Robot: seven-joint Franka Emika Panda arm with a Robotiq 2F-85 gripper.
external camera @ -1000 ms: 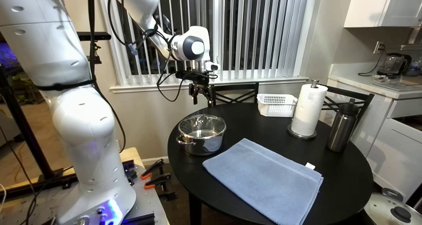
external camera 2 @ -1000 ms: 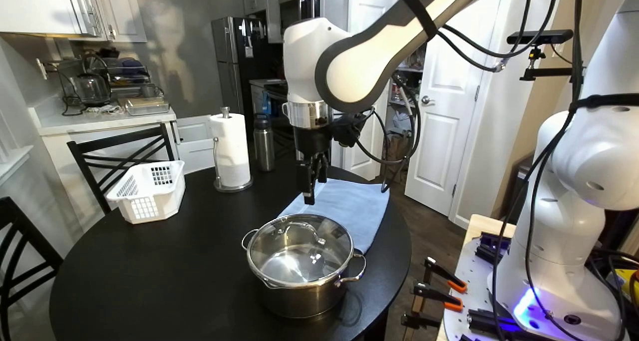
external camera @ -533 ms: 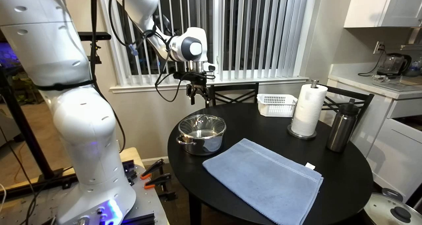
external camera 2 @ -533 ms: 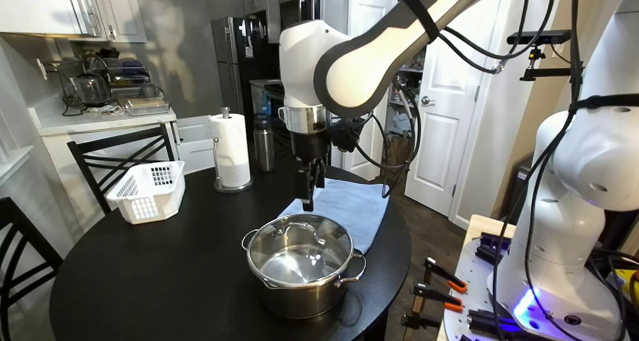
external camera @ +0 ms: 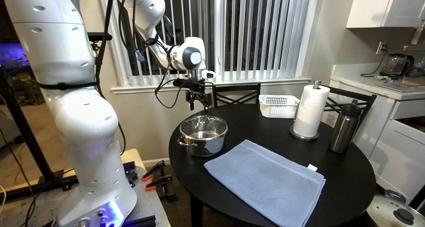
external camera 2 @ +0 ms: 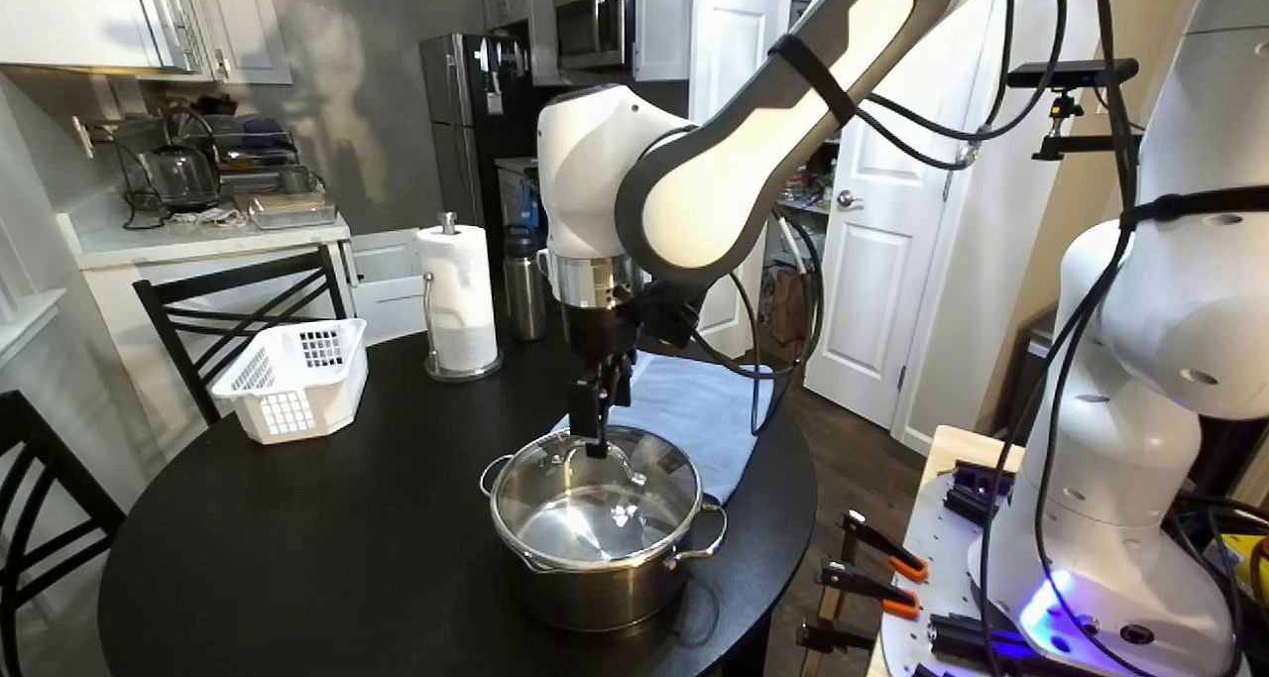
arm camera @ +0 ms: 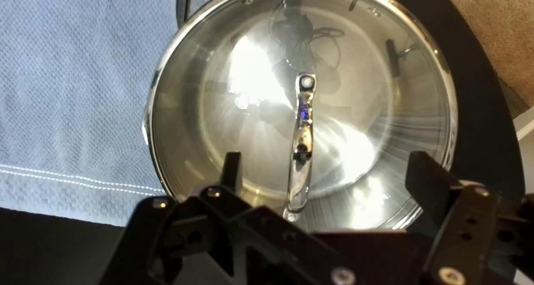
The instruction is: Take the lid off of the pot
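The pot is shiny steel with side handles and stands on the black table in both exterior views. The clear glass lid with a metal rim sits on the pot; it also shows in the wrist view. Its handle is an arched metal bar across the middle, not a dark knob. My gripper is open and empty above the lid in both exterior views. In the wrist view its fingertips stand on either side of the handle, apart from it, with the handle nearer the left finger.
A blue cloth lies beside the pot. A white basket, a paper towel roll and a steel bottle stand farther off. Another glass lid with a dark knob is below the table's edge. Chairs stand around the table.
My gripper has moved down towards the lid, and slightly to the left in both exterior views. It stays open. The pot and lid have not moved.
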